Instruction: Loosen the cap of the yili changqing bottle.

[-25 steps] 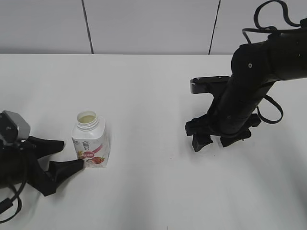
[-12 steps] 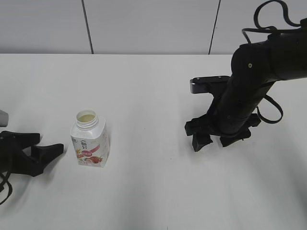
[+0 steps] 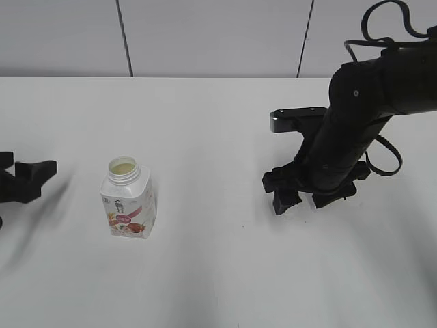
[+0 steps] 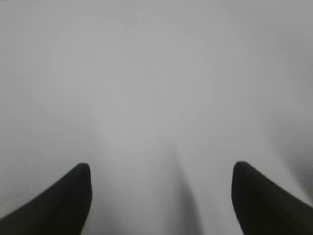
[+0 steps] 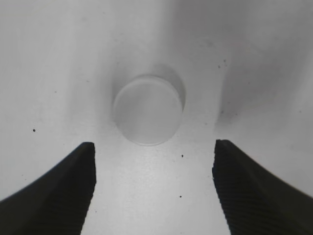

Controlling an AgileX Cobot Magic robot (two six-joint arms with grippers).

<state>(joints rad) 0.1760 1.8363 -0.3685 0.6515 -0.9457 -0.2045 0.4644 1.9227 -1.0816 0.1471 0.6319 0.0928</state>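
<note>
The yili changqing bottle [image 3: 128, 205] stands upright on the white table [image 3: 205, 130] at the left, with a pink-red label and an open neck with no cap on it. The white cap [image 5: 146, 115] lies flat on the table in the right wrist view, just ahead of my open right gripper [image 5: 154, 147]. In the exterior view that gripper [image 3: 314, 198] hovers low over the table at the right and hides the cap. My left gripper [image 3: 20, 179] is open and empty at the far left edge, apart from the bottle. The left wrist view shows its fingertips [image 4: 80, 181] over blurred bare table.
The black right arm [image 3: 362, 116] rises from the gripper towards the upper right. A grey wall [image 3: 218, 34] closes off the table's far edge.
My left gripper has pulled back to the left, away from the bottle it stood beside. The bottle has stayed upright. The right arm has not moved.
</note>
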